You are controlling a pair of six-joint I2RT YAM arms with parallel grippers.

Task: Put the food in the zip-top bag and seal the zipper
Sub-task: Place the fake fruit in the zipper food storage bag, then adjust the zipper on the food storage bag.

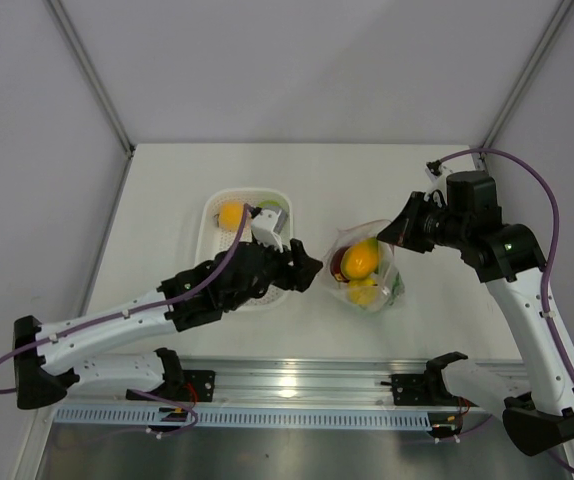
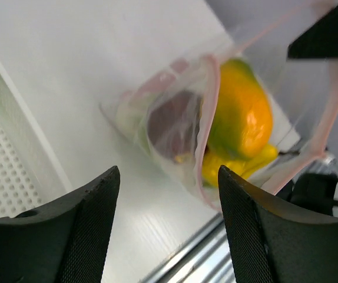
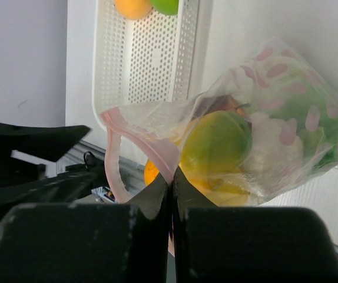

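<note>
The right fingers (image 3: 154, 197) clamp the zipper (image 3: 113, 159) to hold the zip-top bag (image 3: 287, 100) agape — facing the left fingers (image 2: 86, 224), parted and empty, likely for more food (image 3: 132, 7).

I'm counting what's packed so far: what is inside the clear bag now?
The zip-top bag holds an orange-green fruit, a dark red piece, a yellow piece beneath and leafy greens. The pile and dotted plastic hide anything lying underneath.
</note>
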